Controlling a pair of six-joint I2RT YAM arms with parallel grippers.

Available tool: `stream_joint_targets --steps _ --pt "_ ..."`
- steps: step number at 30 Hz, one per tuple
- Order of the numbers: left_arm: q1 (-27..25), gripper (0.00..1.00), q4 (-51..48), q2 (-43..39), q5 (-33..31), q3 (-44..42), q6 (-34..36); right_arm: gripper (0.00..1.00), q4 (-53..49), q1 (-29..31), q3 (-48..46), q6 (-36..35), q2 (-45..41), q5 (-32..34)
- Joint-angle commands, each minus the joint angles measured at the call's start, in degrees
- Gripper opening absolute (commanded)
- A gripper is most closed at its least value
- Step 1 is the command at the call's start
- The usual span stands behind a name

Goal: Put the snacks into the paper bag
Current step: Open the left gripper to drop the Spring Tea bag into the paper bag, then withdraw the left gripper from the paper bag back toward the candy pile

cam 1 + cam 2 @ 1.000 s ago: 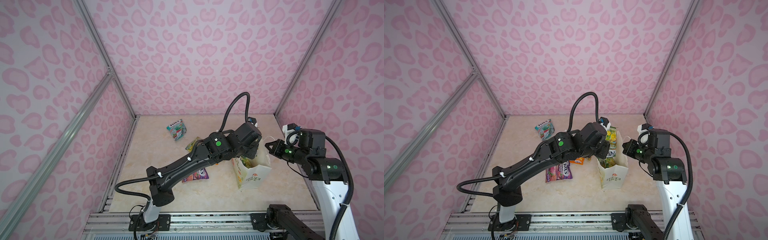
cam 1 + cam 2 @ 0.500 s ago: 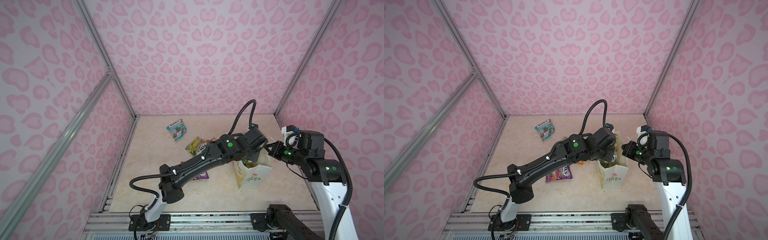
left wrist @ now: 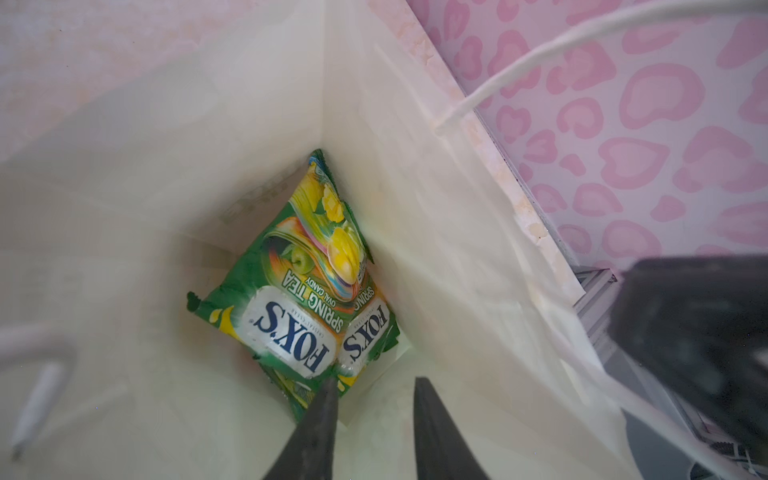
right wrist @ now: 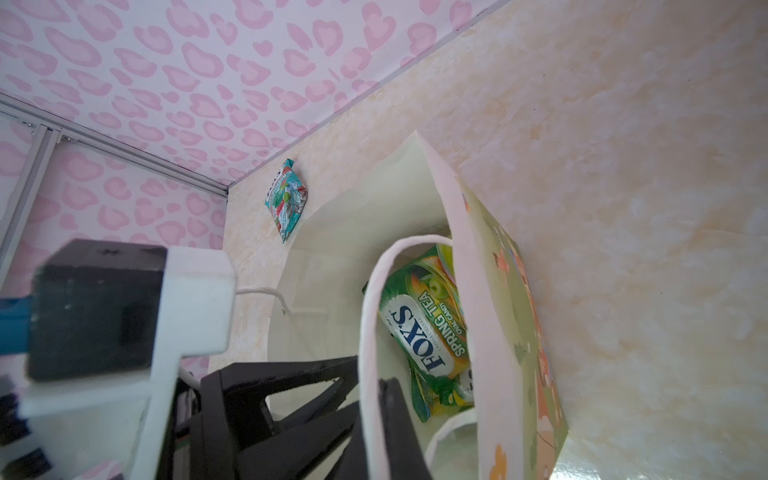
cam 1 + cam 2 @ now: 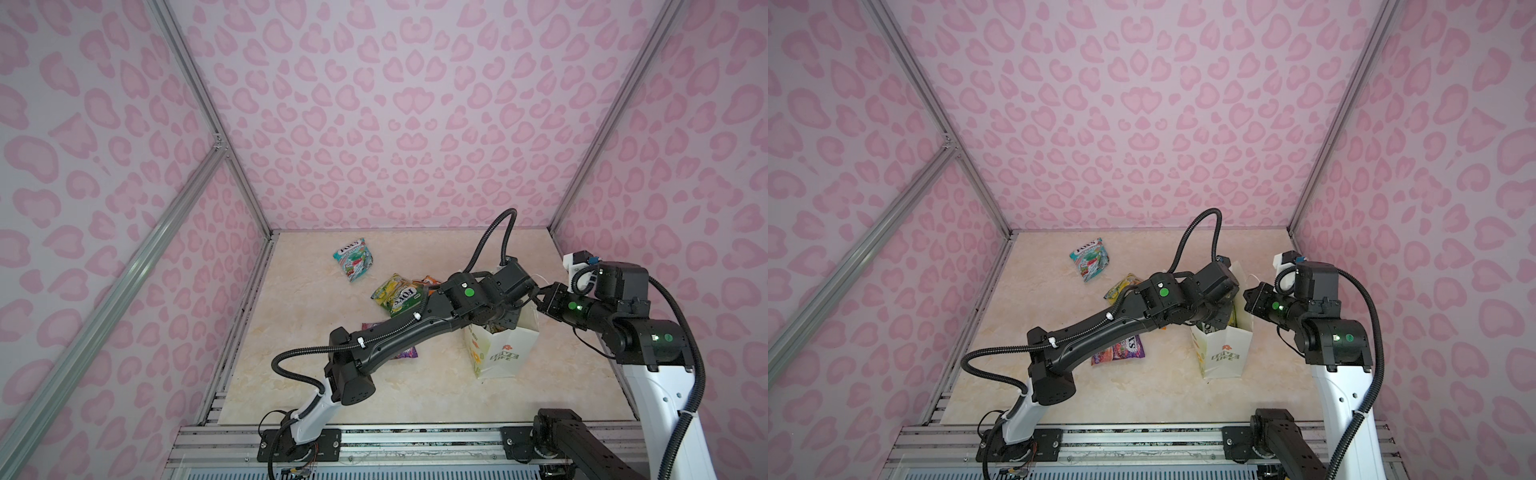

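Pink heart-patterned walls and a cream marbled floor are seen in both top views; a second ago the top green pouch was held by the left gripper just above the mouth of the paper bag; since then the left arm has been stretched and lowered, so that the gripper is now down inside the bag, and the pouch has been let go; the right arm has hardly been moved.

In the left wrist view the left jaws are seen parted by a moderate gap, with nothing between them; one fingertip is seen over the lower edge of the top green pouch, though contact cannot be told; that pouch lies at the bottom of the bag, partly over a second green pouch.

The right gripper is placed at the bag's rim on the right side; its jaws are closed inside the loop of the white handle; the bag stands upright with its mouth open.

Outside the bag, on the floor, a teal pouch lies near the back wall, well apart from the rest; a loose green pouch and an orange pouch lie touching beside the left arm; a purple pouch is partly hidden under that arm.
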Motion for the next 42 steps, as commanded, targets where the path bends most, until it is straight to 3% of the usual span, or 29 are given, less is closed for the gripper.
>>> stream_joint_targets --steps 1,7,13,19,26,31,37,42 --pt "-0.05 0.44 1.34 -1.3 1.07 0.62 -0.36 0.0 0.98 0.06 -0.45 -0.19 -0.09 -0.68" --pt "-0.04 0.57 3.69 -6.59 3.5 0.55 3.5 0.0 0.89 0.08 -0.77 -0.4 -0.18 -0.18" --pt "0.62 0.98 7.13 -16.58 3.32 -7.05 12.64 0.0 1.07 0.01 -1.12 -0.39 -0.35 -0.13" --pt "3.66 0.98 14.39 -30.32 8.55 -20.15 13.98 0.0 0.72 -0.01 -0.9 -0.76 -0.53 0.14" --pt "12.36 0.97 26.38 -49.11 16.97 -36.54 9.58 0.0 0.69 -0.05 -1.16 -0.99 -0.37 0.47" --pt "23.15 0.97 24.0 -57.75 17.74 -42.96 6.85 0.0 0.98 -0.06 -1.31 -0.74 -0.2 0.52" --pt "37.08 0.97 23.6 -65.78 25.49 -56.62 2.26 0.0 0.55 0.0 -1.68 -0.81 -0.35 1.1" --pt "44.52 0.97 24.91 -68.98 32.01 -68.73 -1.35 0.0 1.32 -0.02 -2.69 -0.12 -0.79 0.07"
